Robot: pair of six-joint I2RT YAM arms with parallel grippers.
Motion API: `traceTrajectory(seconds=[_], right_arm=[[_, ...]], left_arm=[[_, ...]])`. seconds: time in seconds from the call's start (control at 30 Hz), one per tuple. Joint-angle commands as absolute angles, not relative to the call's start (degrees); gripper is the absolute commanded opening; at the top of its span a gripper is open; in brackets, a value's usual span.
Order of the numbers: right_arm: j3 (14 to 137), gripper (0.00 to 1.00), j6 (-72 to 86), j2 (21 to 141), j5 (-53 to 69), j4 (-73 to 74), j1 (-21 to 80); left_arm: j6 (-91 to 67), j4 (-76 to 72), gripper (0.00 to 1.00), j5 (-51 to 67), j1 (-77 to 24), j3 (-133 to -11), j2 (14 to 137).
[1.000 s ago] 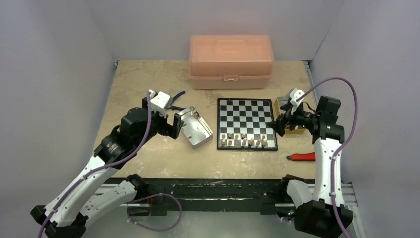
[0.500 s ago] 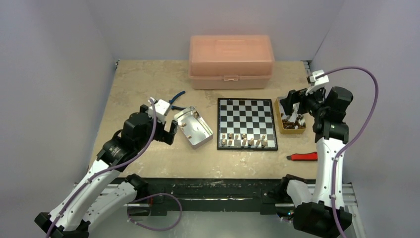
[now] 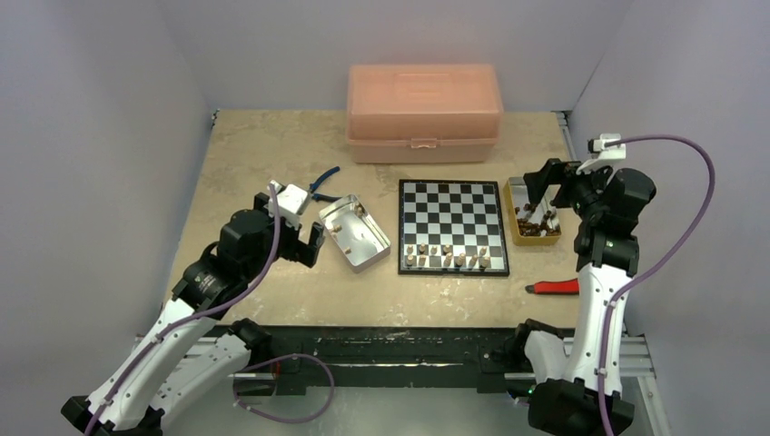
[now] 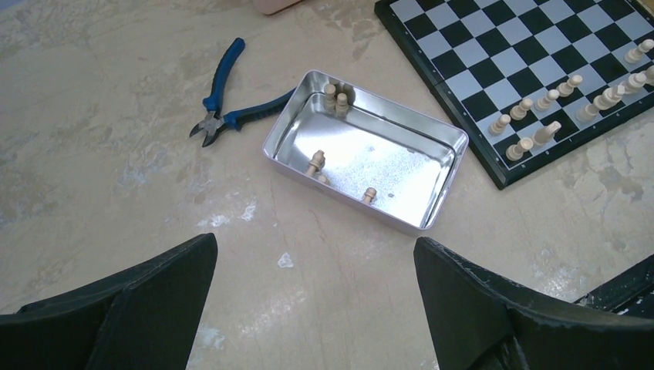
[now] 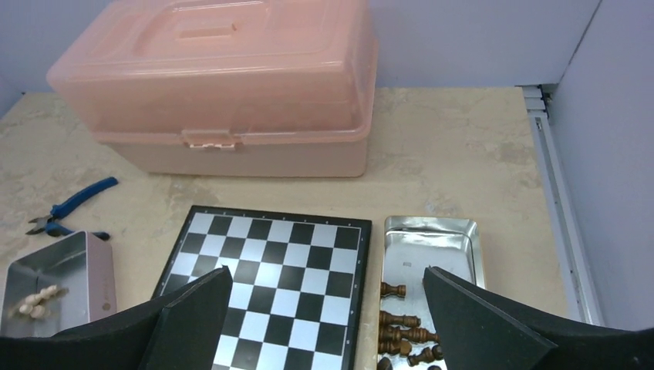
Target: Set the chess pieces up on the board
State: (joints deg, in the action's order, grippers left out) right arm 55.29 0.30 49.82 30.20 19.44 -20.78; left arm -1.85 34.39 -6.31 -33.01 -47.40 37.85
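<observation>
The board, a flat square of black and silvery checks, lies mid-table. Small turned tan chess pieces stand along its near rows. A few more lie in the shiny rectangular tin to its left. Just right of the board, dark brown pieces are heaped in a metal tray. The left gripper hangs beside the tin and the right gripper above the tray, both with black jaws spread wide and empty. A translucent pink plastic box sits behind the board.

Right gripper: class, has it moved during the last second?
Yes. The right gripper moved rightward, away from the board, to above the tray of dark pieces.
</observation>
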Motion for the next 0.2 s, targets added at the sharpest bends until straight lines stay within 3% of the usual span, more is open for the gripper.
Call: traceTrajectory(seconds=[0.0, 0.17], right_arm=[[55.5, 0.99, 5.3, 50.2, 27.3, 15.8, -21.2], [55.8, 0.99, 3.1, 50.9, 27.6, 15.9, -21.3]], left_arm=[[-1.1, 32.9, 1.00, -6.1, -32.8, -47.5, 37.4], [-1.0, 32.9, 1.00, -6.0, -32.5, -47.4, 37.8]])
